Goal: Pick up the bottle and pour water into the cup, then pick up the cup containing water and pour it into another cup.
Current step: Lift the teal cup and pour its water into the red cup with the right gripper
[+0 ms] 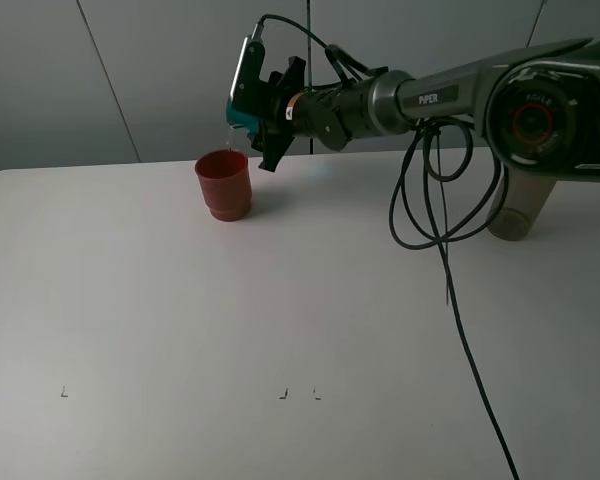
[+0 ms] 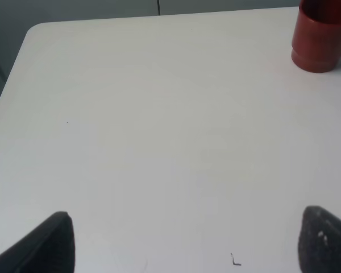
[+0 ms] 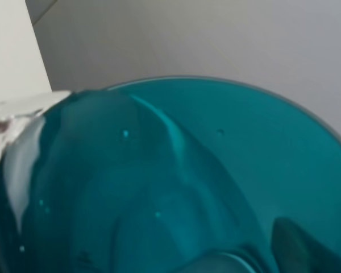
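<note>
R gripper (image 1: 248, 108), held high over the far side of the surface, is clamped on a small translucent teal-blue plastic tumbler (image 1: 238, 116). The tumbler is tipped over hard, its mouth down toward a small opaque red-brown plastic cup w/ a stepped, narrower base (image 1: 223, 185). It hangs just above the red cup's rim, and a thin pale trickle (image 1: 227, 140) seems to run btwn them. In the R wrist view the tumbler (image 3: 176, 187) fills nearly the whole pic, teal wall close up, w/ one dark finger (image 3: 298, 250) at its edge. The red cup stands upright on the white surface (image 1: 180, 320), toward the far edge, left of centre. R arm (image 1: 430, 95) reaches across from the right, w/ black cables (image 1: 435, 215) looping down from it to the surface. L gripper (image 2: 187, 244) is over bare surface, jaws spread wide, holding nothing. Only its two dark fingertips (image 2: 51, 244) show, and the red cup (image 2: 321, 40) sits well apart from it. Small black corner marks (image 1: 283, 395) lie near the front edge.
</note>
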You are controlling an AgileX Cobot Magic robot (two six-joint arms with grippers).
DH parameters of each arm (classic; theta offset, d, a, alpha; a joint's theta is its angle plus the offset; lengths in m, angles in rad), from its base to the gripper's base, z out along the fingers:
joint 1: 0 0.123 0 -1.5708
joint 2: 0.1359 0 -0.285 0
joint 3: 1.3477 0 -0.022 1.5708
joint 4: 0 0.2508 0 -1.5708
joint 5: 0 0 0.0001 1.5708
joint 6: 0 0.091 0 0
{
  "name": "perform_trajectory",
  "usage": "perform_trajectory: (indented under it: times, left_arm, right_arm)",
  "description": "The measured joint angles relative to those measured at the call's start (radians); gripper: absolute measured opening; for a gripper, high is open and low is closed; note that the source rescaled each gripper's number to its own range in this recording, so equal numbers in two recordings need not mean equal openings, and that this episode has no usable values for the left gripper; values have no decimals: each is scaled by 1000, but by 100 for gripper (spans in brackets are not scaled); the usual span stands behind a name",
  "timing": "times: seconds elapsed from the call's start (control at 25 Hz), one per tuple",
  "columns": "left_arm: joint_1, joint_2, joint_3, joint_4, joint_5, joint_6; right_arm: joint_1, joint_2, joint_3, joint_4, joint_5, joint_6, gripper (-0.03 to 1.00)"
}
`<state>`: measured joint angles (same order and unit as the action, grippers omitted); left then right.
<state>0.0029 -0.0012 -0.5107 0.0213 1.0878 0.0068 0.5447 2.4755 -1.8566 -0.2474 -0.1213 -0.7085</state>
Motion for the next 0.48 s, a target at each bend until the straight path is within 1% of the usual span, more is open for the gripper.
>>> perform_trajectory:
  times: [0.12, 0.32, 0.48]
  left_arm:
    - [0, 0, 0, 0, 0, 0]
    - [0, 0, 0, 0, 0, -7]
    - [0, 0, 0, 0, 0, -7]
  right_arm:
    - [2, 0, 0, 0, 0, -19, 1]
    - [2, 0, 0, 0, 0, -106, 1]
    - [2, 0, 0, 0, 0, -124, 1]
